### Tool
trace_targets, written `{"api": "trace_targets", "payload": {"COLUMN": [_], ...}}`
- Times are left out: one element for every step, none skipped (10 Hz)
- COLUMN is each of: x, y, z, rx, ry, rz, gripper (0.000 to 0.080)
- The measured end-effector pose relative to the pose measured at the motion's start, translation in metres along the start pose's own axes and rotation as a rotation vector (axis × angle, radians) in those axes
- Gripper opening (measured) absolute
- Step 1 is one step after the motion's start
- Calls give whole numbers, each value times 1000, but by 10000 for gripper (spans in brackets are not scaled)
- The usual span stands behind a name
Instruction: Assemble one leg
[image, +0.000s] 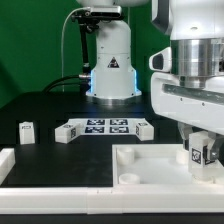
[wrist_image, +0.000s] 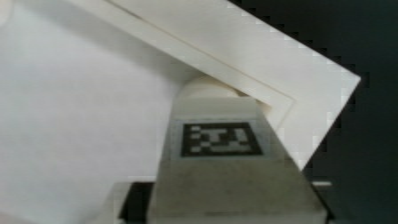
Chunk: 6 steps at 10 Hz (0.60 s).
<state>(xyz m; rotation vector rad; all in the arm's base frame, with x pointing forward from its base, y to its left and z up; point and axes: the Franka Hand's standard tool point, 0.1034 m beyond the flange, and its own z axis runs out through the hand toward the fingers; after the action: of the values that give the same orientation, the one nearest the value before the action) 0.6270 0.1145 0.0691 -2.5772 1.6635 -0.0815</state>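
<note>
My claw is pale grey and my arm is white with grey shading. The leg is white, duller in shadow. Its square tag has white blocks on black inside a black border. The tray-like top is plain white all over. The table is black and the backdrop is green. The marker board is white with two rows of black-and-white square tags. The small loose blocks are white. My base is white with a dark triangle sign and a blue-white glow at its foot.
</note>
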Motion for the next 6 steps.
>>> {"api": "trace_targets", "payload": {"x": [0,0,0,0,-1,-1], "y": [0,1,0,0,-1,-2], "z": [0,0,0,0,0,0], "rx": [0,0,0,1,4,10], "ry": [-3,-3,-3,-5,-3,2], "rz": [57,29,-28,-28,-122,-313], "gripper": [292,352,516,516,625,643]}}
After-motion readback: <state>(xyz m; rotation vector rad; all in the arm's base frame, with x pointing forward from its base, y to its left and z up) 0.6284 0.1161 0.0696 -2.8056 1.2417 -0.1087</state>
